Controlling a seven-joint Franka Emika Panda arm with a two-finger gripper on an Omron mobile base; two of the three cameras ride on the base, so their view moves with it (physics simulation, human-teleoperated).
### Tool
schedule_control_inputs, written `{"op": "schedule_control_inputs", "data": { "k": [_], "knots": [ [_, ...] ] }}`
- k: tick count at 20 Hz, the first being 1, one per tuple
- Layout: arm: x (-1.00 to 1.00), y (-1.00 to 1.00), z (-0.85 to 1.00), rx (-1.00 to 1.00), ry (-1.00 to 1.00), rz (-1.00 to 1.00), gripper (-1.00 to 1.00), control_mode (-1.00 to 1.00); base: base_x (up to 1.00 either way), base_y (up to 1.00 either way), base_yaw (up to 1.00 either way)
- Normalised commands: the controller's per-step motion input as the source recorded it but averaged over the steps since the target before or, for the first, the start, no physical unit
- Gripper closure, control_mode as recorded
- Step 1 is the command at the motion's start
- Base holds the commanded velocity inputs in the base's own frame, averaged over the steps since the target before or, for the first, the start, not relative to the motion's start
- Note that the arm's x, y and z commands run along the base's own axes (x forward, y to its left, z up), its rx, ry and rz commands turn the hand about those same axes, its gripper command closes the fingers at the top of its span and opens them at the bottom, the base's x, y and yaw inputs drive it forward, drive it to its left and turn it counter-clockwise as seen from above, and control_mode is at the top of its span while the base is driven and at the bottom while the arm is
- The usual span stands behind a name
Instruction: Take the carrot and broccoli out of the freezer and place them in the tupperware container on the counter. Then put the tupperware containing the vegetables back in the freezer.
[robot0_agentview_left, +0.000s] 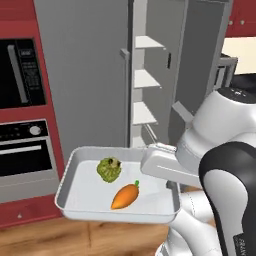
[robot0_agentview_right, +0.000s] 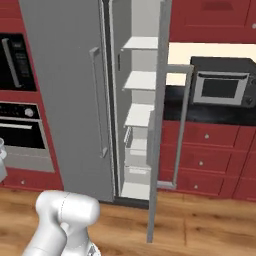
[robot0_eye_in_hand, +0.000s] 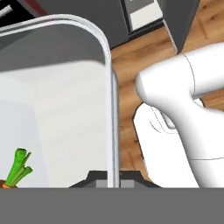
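The tupperware container (robot0_agentview_left: 75, 192) hangs in the air in front of the freezer (robot0_agentview_left: 85, 75), tilted slightly. My gripper (robot0_agentview_left: 171, 186) is shut on its right rim. Inside it lie the yellow-green broccoli (robot0_agentview_left: 109, 169) and the orange carrot (robot0_agentview_left: 125, 196), side by side and apart. In the hand view my gripper (robot0_eye_in_hand: 113, 183) pinches the container's wall (robot0_eye_in_hand: 109, 87), and the carrot's green top (robot0_eye_in_hand: 19, 166) shows at the lower left. The freezer's narrow door (robot0_agentview_right: 159, 125) stands open, baring white shelves (robot0_agentview_right: 140, 75). The black counter (robot0_agentview_right: 215, 112) runs to the right of it.
A black oven (robot0_agentview_left: 22, 145) in a red frame stands left of the freezer. A toaster oven sits on the counter, with red drawers (robot0_agentview_right: 205, 160) below. The freezer's lower bins (robot0_agentview_right: 136, 150) are visible. Wooden floor (robot0_agentview_right: 200, 225) lies in front.
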Motion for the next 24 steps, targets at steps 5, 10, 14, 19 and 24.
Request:
{"op": "schedule_control_inputs", "data": {
  "k": [5,10,14,19,24],
  "knots": [
    [0.00,0.00,0.00,0.00,0.00,0.00,1.00,1.00,0.86,0.39,-0.03],
    [0.00,0.00,0.00,0.00,0.00,0.00,1.00,1.00,0.95,0.00,0.00],
    [0.00,0.00,0.00,0.00,0.00,0.00,1.00,1.00,0.75,0.00,0.00],
    [0.00,0.00,0.00,0.00,0.00,0.00,1.00,1.00,0.35,-0.18,0.00],
    [0.00,0.00,0.00,0.00,0.00,0.00,1.00,1.00,0.38,-0.47,0.00]
  ]
}}
